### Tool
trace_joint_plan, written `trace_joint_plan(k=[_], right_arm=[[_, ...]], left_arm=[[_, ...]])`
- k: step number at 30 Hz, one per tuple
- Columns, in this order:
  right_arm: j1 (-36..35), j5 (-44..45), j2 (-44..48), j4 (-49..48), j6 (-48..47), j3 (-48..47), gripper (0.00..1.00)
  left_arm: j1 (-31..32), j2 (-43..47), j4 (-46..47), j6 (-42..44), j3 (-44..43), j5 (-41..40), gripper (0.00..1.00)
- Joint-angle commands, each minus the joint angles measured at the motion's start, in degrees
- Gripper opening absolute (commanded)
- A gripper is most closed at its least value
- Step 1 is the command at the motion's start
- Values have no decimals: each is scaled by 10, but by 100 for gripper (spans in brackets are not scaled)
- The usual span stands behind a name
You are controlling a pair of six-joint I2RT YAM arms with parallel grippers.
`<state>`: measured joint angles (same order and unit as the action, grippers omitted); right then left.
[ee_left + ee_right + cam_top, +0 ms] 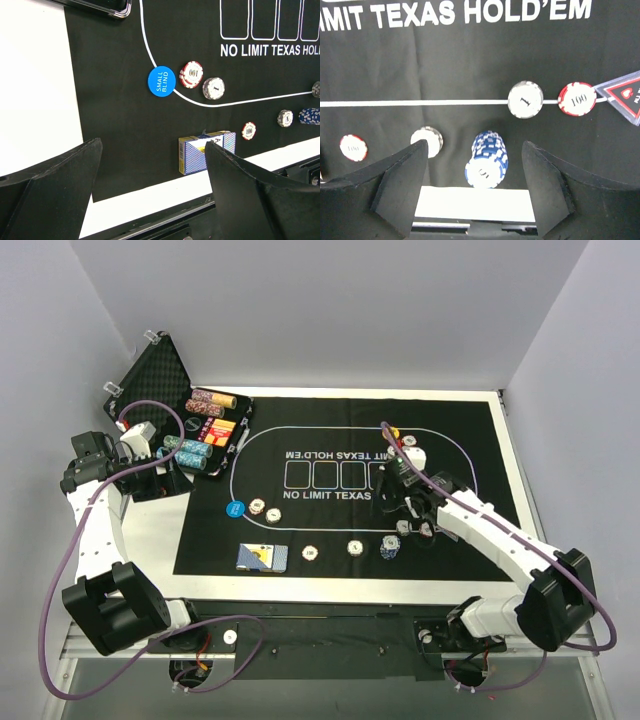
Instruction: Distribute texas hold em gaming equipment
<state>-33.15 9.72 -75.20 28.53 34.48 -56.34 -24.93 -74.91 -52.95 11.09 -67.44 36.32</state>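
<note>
While the right end effector [475, 146] hangs with fingers apart on either side of a blue chip stack [487, 160], not touching it, at the mat's [470, 65] near edge, the left end effector [152, 146], also spread wide, hovers beside the case [160, 370].

**White shells, black joints, purple cables**

The left arm [95, 530] and the right arm [497, 537] are built alike: smooth white plastic link shells joined by blocky matte-black joint housings, the bulkiest being the left shoulder housing [110, 605] and the right shoulder housing [555, 605]. A thin purple left cable [150, 403] and a matching purple right cable [608, 630] trail along them. The left claw [154, 145] has two broad, wedge-shaped black fingers [55, 185] with a faintly grainy finish. The right claw [475, 145] carries identical black fingers [395, 185].
</note>
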Motion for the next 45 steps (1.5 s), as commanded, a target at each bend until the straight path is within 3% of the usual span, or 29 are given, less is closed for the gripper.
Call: trace_joint_plan(k=[1, 19, 33, 45], right_arm=[[-29, 17, 8, 68, 2, -2, 72], [-62, 4, -47, 37, 8, 59, 73], [-61, 2, -61, 16, 9, 79, 52], [-51, -15, -63, -2, 19, 97, 43]], left_arm=[[-5, 7, 8, 7, -9, 14, 95], [-5, 14, 7, 7, -12, 13, 95], [-5, 8, 4, 5, -21, 15, 95], [-5, 9, 5, 6, -23, 13, 95]])
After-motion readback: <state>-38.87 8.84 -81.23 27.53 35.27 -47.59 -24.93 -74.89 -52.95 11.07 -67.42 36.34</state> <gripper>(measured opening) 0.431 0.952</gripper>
